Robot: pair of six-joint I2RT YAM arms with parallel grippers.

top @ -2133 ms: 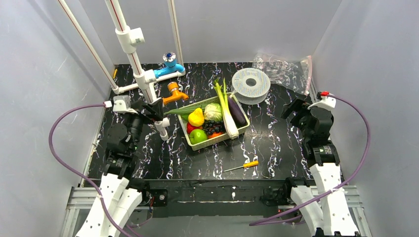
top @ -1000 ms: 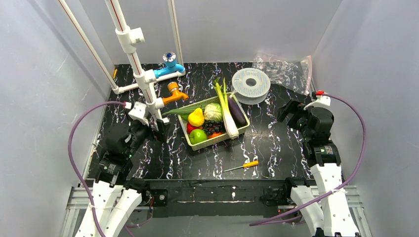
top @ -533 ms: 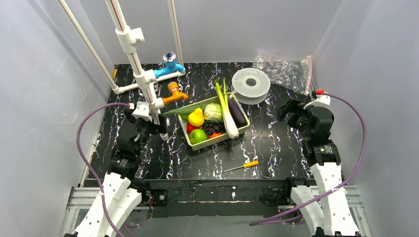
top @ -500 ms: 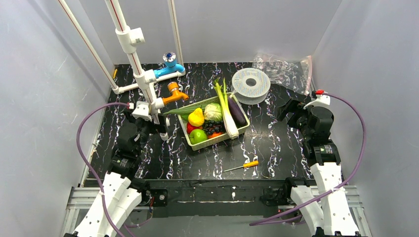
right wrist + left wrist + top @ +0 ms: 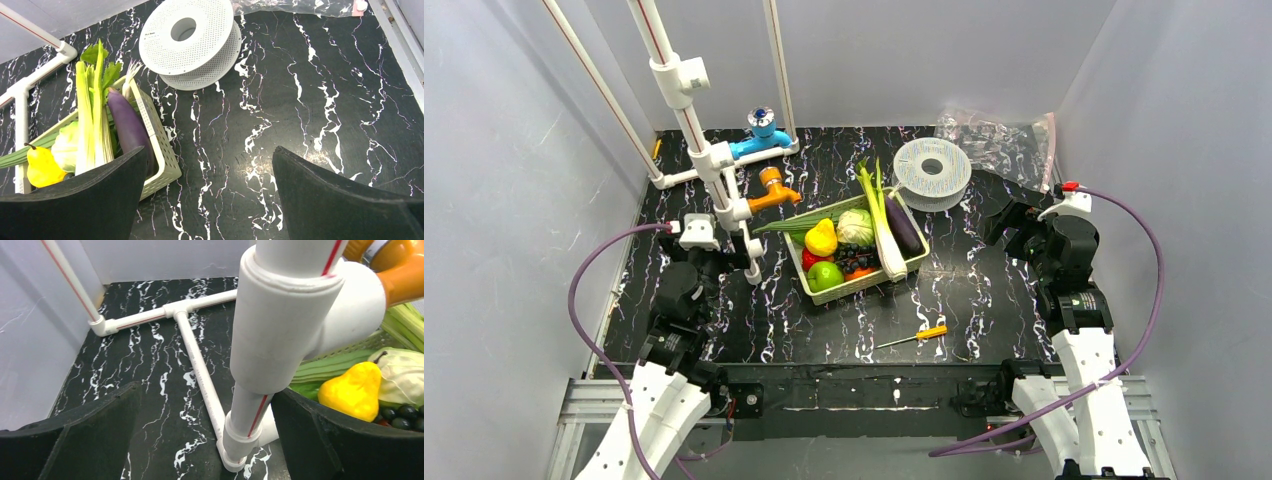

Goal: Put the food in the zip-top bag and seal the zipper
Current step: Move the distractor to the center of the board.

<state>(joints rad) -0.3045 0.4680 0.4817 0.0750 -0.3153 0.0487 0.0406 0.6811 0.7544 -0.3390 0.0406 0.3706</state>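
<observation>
My left gripper [image 5: 210, 437], jaws apart and facing the white pipe [image 5: 280, 340], has drawn back. The pipe has shifted left. My right gripper [image 5: 210, 197] is unchanged, jaws apart. The food [image 5: 856, 240] lies in the basket [image 5: 866, 285]. The zip-top bag [image 5: 999, 140] lies at the far right.

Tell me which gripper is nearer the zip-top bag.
Right. The right gripper hangs short of the zip-top bag, on its near side; the left gripper is left of the basket, astride the white pipe.

A robotics lab test cell: grey panel walls [image 5: 514, 150] box in a black marbled tabletop [image 5: 964, 290], with a white PVC pipe rig [image 5: 280, 340] just ahead of the left claw [image 5: 205, 437].
</observation>
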